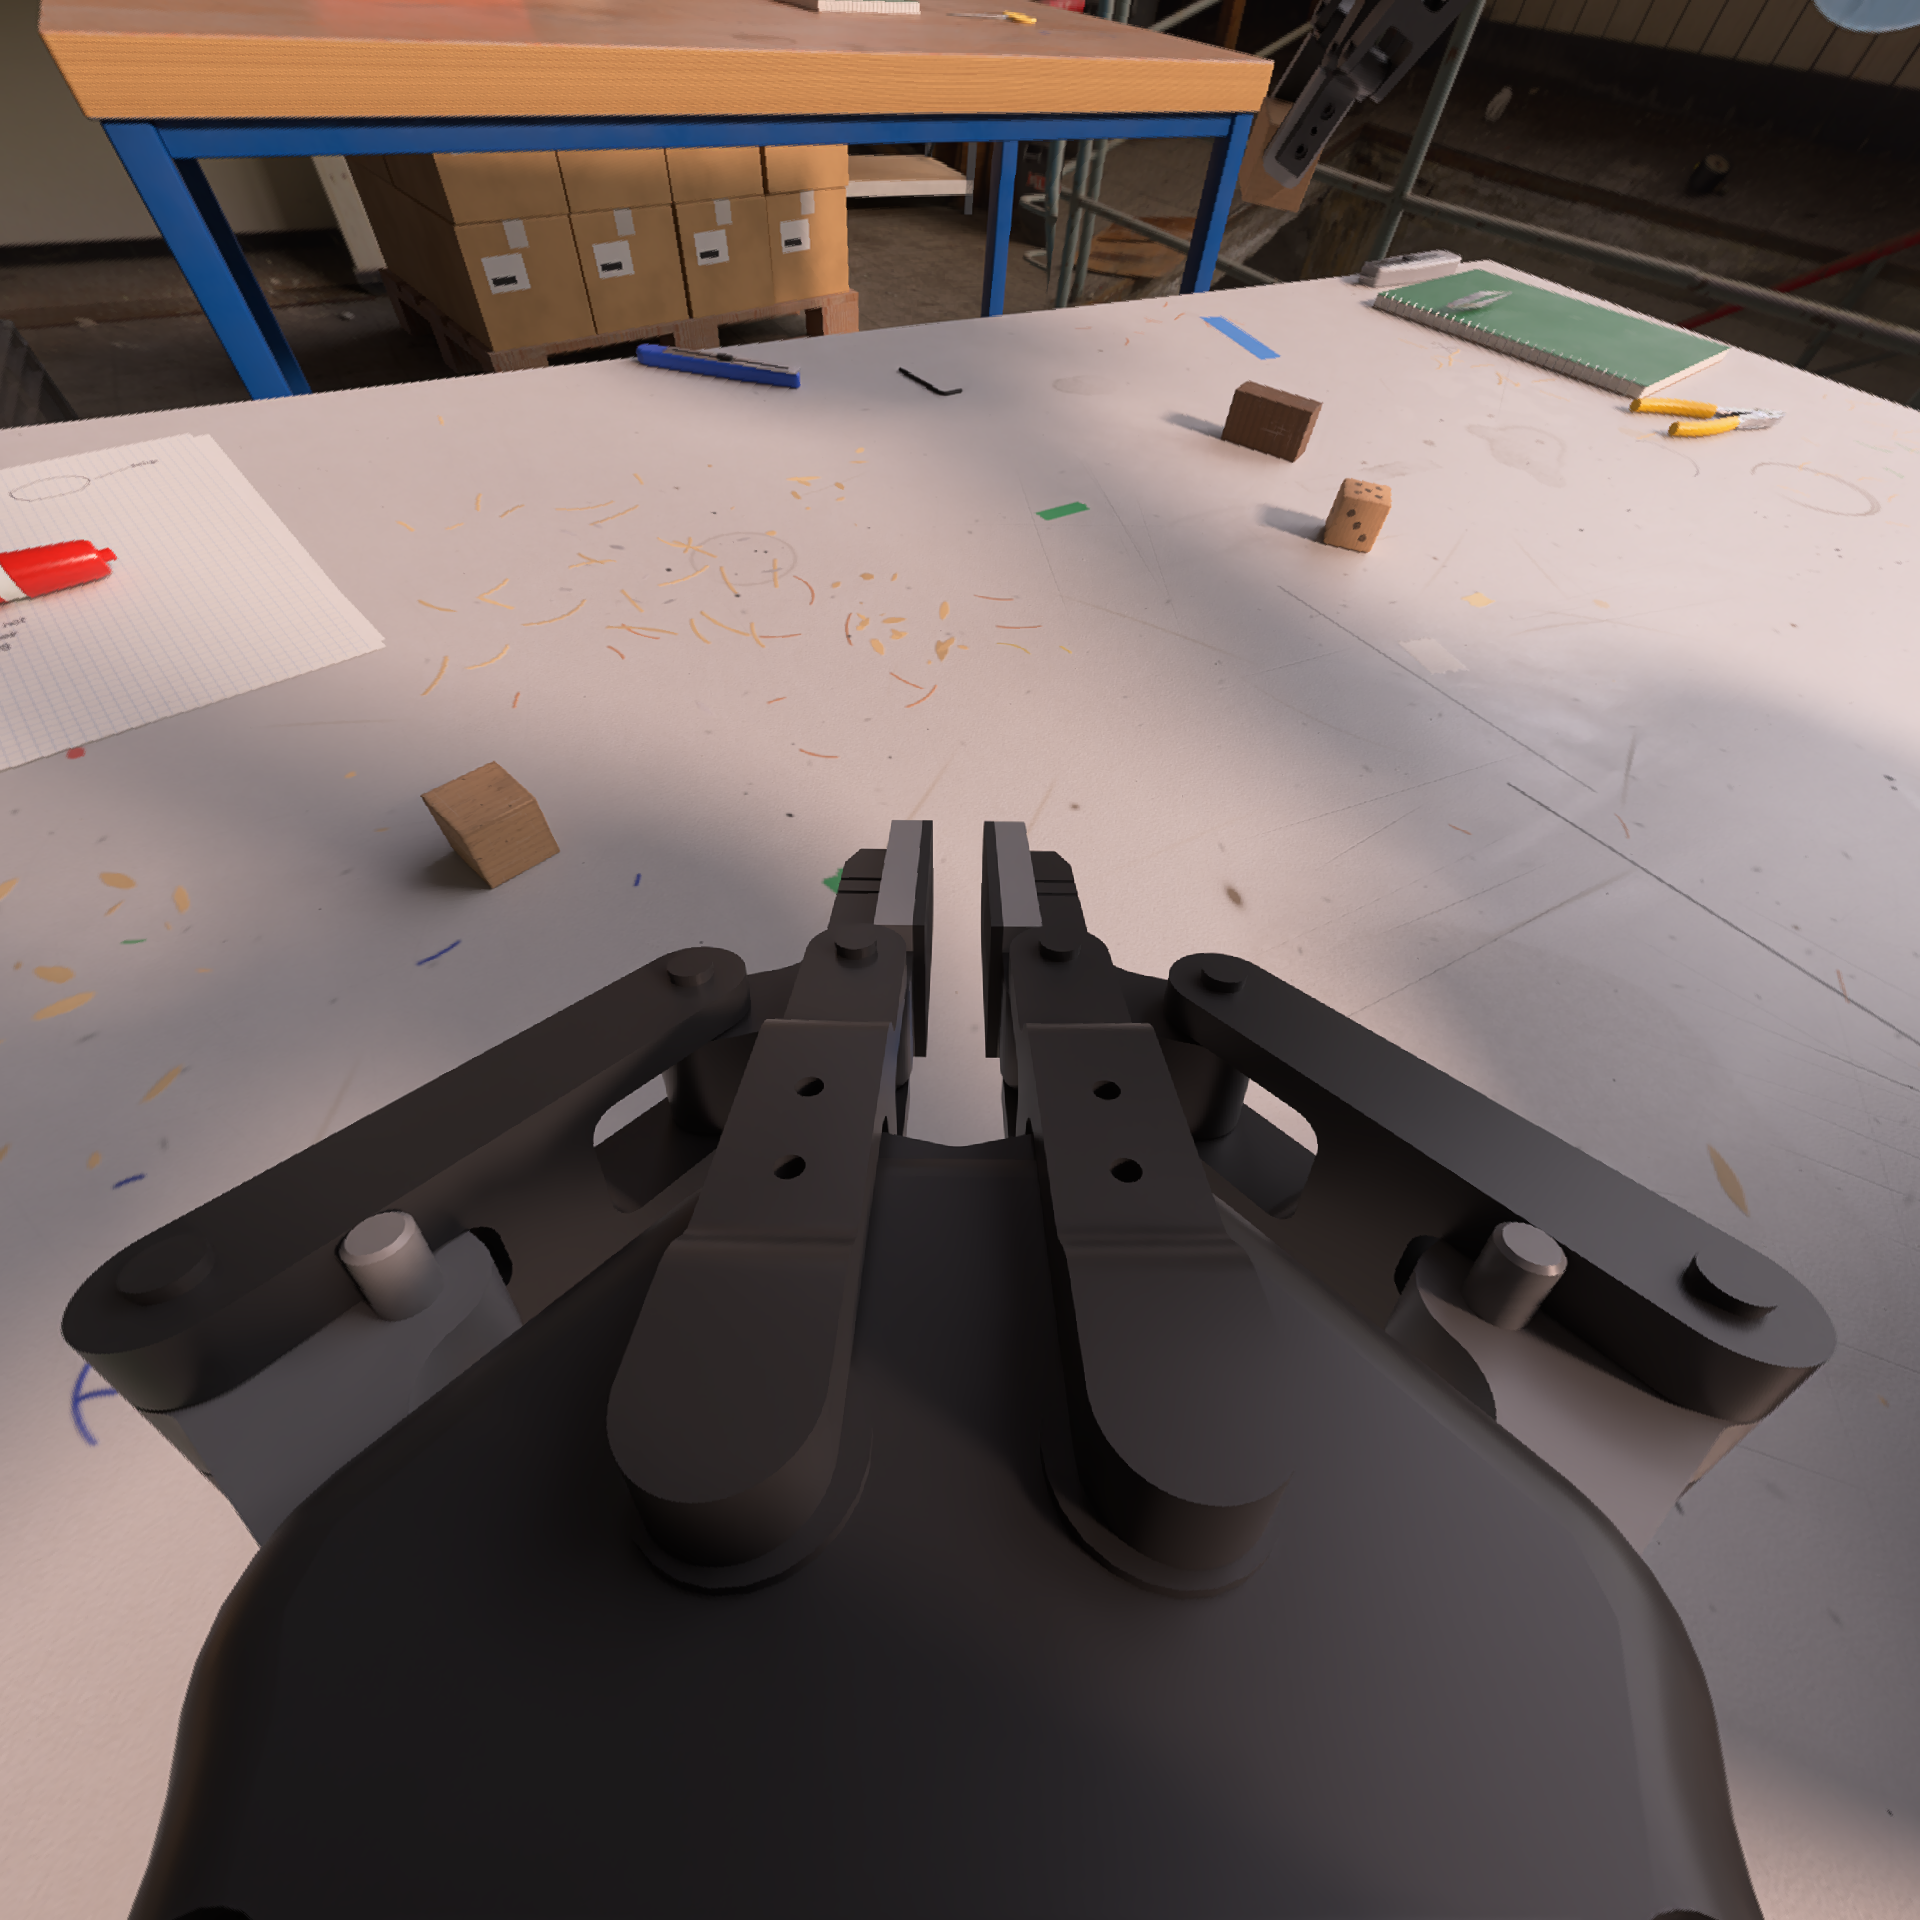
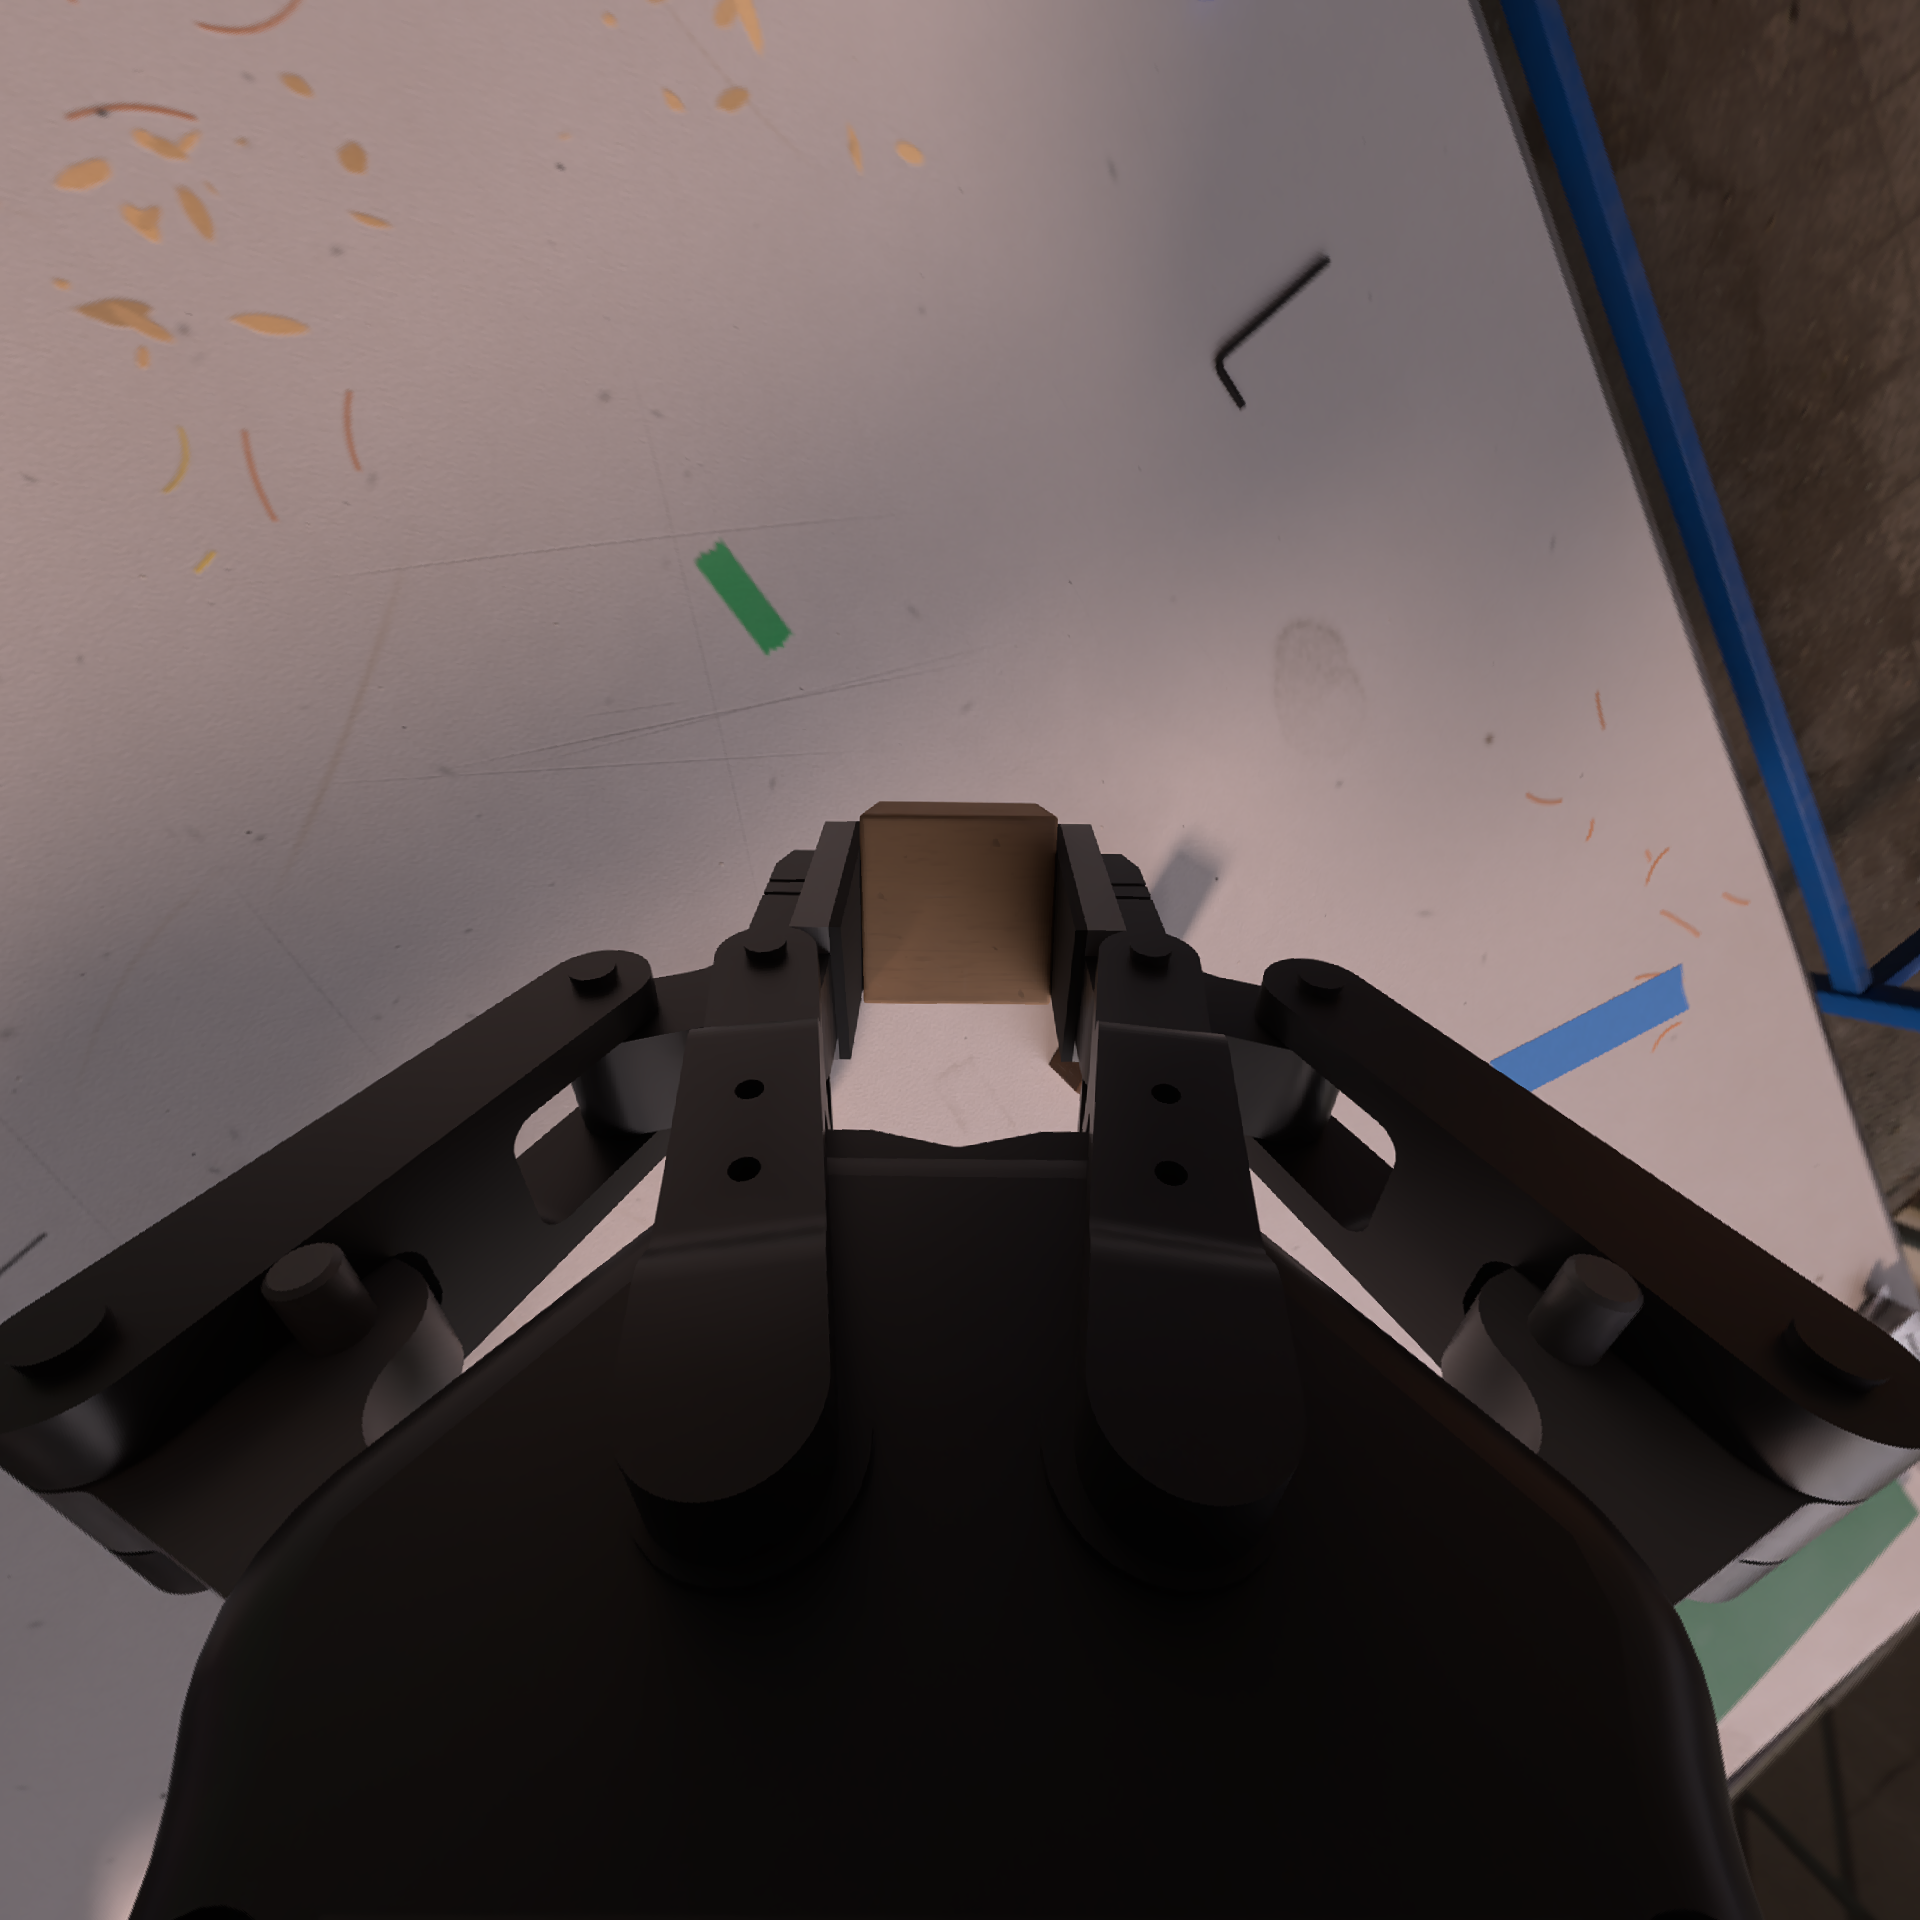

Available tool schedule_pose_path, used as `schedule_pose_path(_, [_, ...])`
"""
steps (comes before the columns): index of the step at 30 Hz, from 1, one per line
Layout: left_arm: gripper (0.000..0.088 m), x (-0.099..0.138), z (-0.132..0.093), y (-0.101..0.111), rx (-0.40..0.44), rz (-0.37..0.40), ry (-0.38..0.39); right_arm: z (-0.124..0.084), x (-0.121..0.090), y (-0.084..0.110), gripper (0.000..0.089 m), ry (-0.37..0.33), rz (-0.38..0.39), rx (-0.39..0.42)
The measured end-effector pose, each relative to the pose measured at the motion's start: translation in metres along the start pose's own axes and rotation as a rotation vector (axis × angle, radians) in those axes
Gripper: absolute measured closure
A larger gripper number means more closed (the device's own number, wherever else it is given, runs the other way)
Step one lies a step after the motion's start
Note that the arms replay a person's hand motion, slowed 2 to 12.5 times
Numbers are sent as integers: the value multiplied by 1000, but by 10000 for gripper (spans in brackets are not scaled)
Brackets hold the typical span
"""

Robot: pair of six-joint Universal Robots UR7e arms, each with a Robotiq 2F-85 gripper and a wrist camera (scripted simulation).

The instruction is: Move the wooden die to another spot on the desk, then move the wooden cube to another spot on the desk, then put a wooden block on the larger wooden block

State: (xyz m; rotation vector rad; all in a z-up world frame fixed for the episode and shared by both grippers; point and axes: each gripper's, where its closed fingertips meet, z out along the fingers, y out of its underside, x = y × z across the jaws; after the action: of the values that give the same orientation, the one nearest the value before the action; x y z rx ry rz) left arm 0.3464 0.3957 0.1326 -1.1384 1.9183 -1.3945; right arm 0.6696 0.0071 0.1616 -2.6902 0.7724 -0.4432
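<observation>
In the left wrist view, a wooden die with black dots stands at the far right of the white desk. A darker, larger wooden block stands just behind it. A light wooden cube lies tilted at the near left. My left gripper is empty above the desk, its jaws almost together with a narrow gap. My right gripper is shut on a light wooden block and holds it above the desk. It also shows far off at the top right of the left wrist view.
A black hex key, a green tape strip and a blue tape strip lie below the right gripper, near the desk's blue-framed edge. A blue knife, green notebook, yellow pliers, red marker and grid paper line the desk's borders.
</observation>
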Motion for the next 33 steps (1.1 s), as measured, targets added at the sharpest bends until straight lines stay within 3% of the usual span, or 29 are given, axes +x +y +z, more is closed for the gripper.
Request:
schedule_pose_path(7, [798, 4, 4, 0, -8, 16, -3, 23, 21, 25, 593, 30, 96, -30])
schedule_pose_path(15, [800, 9, 9, 0, -12, 12, 13, 56, 32, 48, 593, 30, 150, -96])
schedule_pose_path(33, [803, 6, 11, 1, -19, 3, -13, 118, 34, 72, 593, -65, 206, -144])
